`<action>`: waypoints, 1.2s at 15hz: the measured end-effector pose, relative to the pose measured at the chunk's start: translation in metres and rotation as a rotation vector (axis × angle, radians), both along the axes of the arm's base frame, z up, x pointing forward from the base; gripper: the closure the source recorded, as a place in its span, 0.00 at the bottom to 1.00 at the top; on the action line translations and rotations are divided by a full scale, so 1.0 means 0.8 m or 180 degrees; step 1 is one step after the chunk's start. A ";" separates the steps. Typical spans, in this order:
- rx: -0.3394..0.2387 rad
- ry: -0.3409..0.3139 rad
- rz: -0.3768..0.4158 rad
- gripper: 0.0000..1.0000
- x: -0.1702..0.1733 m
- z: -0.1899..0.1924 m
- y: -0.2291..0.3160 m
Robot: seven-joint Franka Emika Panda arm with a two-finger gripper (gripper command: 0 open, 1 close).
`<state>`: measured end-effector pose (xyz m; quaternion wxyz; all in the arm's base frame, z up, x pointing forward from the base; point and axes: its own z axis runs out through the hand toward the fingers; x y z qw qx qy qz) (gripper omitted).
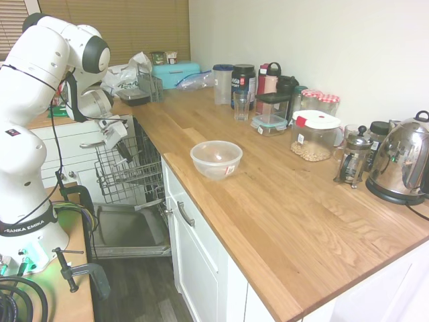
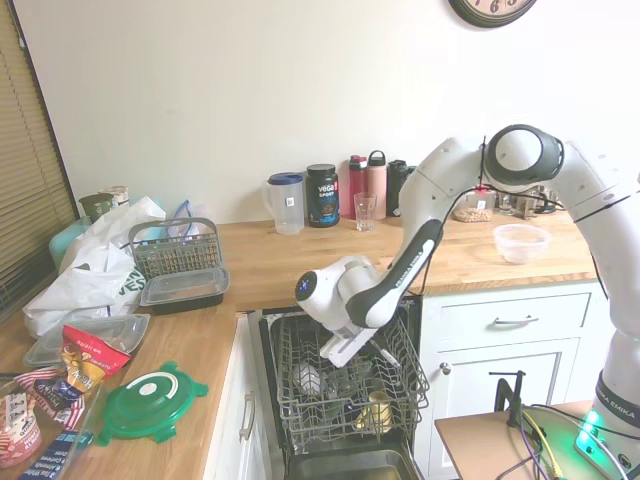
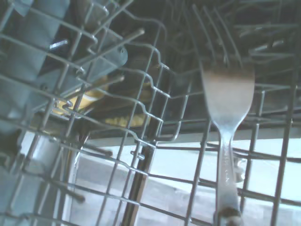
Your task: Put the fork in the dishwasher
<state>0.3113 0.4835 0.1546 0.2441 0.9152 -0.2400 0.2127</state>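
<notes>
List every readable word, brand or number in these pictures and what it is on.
"VEGA SPORT": black tub.
"FRANKA EMIKA": arm base; partly readable again in the second exterior view.
Clock numerals, snack packets, bowl sticker, jar labels: too small or blurred.

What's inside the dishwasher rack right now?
The dishwasher rack holds a brass-coloured cup and a rounded glass item. The fork shows among the wires in the wrist view. The gripper covers part of the rack.
</notes>
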 end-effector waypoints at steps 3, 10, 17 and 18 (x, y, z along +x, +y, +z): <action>0.0016 0.0032 -0.0045 0.00 0.011 0.000 0.003; 0.0078 0.0047 -0.0068 0.00 0.015 0.006 0.010; 0.0503 -0.0202 0.0007 0.00 0.009 0.147 0.020; 0.0619 -0.0271 0.0007 0.00 0.009 0.187 0.014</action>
